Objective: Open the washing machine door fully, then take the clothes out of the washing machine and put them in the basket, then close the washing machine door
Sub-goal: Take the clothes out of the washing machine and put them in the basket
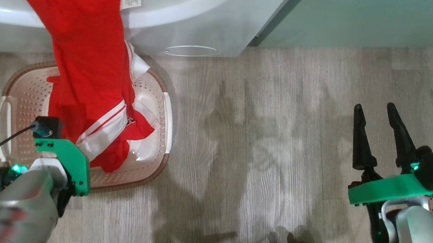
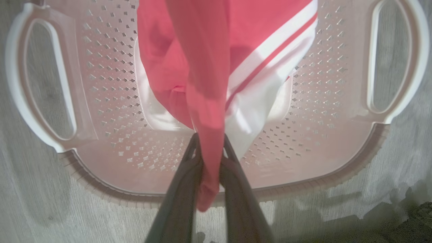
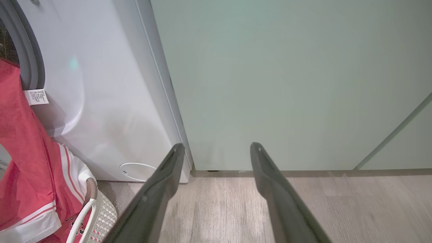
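**Guide:** A pale wood floor point(image 1: 278, 144) fills your head view. The white washer point(image 1: 195, 18) stands at the top, with a green cabinet point(image 1: 372, 21) beside it. The red clothes point(image 1: 85, 63) hang from the drum mouth down into the basket point(image 1: 21, 101) in front of the washer. Your right gripper point(image 1: 375, 107) hovers well apart, jaws wide and empty.

**Operator:** And the left wrist view?

**Guide:** Your left gripper point(image 2: 210, 136) is pinched narrow on a red fold above the basket's near rim. A white striped part hangs over the basket floor.

**Operator:** Right wrist view?

**Guide:** The spread fingers point(image 3: 158, 189) point at the cabinet. The washer and clothes are at the left edge.
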Motion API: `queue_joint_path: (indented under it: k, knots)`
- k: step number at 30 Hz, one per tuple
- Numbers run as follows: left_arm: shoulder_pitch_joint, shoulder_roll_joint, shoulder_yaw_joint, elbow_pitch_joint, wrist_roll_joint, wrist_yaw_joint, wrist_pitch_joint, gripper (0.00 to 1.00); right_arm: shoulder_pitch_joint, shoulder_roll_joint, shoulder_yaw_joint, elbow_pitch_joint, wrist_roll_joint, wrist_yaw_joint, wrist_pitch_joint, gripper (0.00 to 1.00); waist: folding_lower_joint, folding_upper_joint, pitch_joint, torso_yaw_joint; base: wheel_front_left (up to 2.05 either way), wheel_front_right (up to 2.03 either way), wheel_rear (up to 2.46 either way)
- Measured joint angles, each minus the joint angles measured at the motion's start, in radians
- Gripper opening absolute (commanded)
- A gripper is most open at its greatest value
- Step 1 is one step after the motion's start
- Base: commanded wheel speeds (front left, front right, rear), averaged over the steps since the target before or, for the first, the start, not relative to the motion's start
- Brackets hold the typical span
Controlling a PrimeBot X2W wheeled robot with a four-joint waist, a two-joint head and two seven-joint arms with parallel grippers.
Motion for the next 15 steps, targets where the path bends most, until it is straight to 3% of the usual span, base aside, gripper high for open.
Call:
queue_joint_path:
  k: [3, 4, 6, 7, 8, 15]
  knots:
    - [0.002, 0.000, 0.008, 0.002, -0.008, 0.008, -0.021, 0.00, -0.002, -0.004, -0.003, 0.000, -0.001, 0.000, 0.000, 1.00, 0.0000, 0.0000, -0.002, -0.009, 0.00, 0.00, 0.00]
    - [0.002, 0.000, 0.009, 0.003, -0.009, 0.008, -0.026, 0.16, -0.002, -0.005, -0.005, 0.000, -0.001, 0.000, 0.000, 1.00, 0.0000, 0.0000, -0.006, -0.010, 0.00, 0.00, 0.00]
    - [0.003, 0.000, 0.015, 0.004, -0.010, 0.011, -0.041, 0.58, -0.002, -0.005, -0.007, 0.001, -0.001, 0.000, 0.000, 1.00, 0.0000, 0.0000, -0.016, -0.010, 0.00, 0.00, 0.00]
    - [0.004, 0.000, 0.016, 0.004, -0.011, 0.013, -0.042, 0.95, -0.002, -0.005, -0.006, 0.001, -0.001, 0.000, 0.000, 1.00, 0.0000, 0.0000, -0.023, -0.009, 0.00, 0.00, 0.00]
    - [0.006, 0.000, 0.018, 0.005, -0.011, 0.013, -0.050, 1.00, -0.002, -0.005, -0.007, 0.001, -0.001, 0.000, 0.000, 1.00, 0.0000, 0.0000, -0.031, -0.009, 0.00, 0.00, 0.00]
    - [0.060, -0.005, 0.023, 0.009, -0.027, 0.006, -0.147, 1.00, 0.008, -0.004, 0.001, 0.014, -0.001, 0.000, 0.000, 1.00, 0.0000, 0.0000, -0.106, 0.003, 0.00, 0.00, 0.00]
